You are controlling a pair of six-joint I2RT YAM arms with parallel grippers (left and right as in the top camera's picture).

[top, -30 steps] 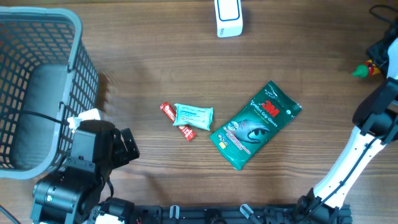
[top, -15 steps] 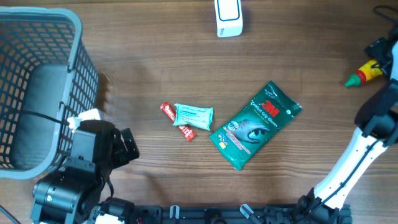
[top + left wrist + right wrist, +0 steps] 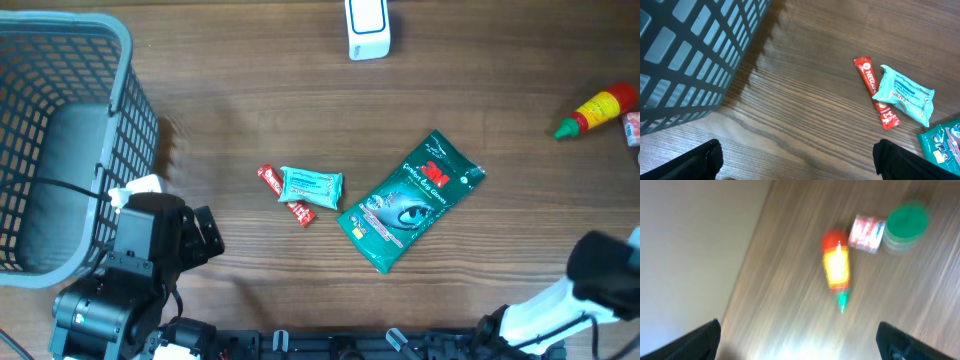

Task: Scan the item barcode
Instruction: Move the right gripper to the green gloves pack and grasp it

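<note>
Finds nothing at the scanner (image 3: 367, 28), which stands white at the far edge of the bench, well apart from every item. Places the likeliest item in hand, a small sauce bottle (image 3: 600, 108) with red body, yellow label and green tip, flat on its side near the right edge of the bench. Seen blurred from the right wrist, lies ahead of the right gripper (image 3: 799, 347), beside a small red-and-white packet (image 3: 867, 230) and a green-lidded tub (image 3: 905, 222). Shows the right fingers (image 3: 702, 340) spread wide with nothing between them, clear of the bottle. Shows the left gripper (image 3: 797, 167) likewise wide open and empty, hanging near the front-left corner just beside the grey basket (image 3: 130, 70).

Leaves three more goods untouched mid-bench: a green 3M glove pack (image 3: 412, 200), a mint-green packet (image 3: 312, 186) and, partly under it, a red Nescafé stick (image 3: 268, 177).

Cannot tell from this whether the bottle's barcode has been read. Reads as a gap between items: nothing lifted, nothing facing the scanner, no goods visible in the basket. Calls next, most likely, for picking up one item and turning its barcode towards the scanner, then doing the same for the rest.
</note>
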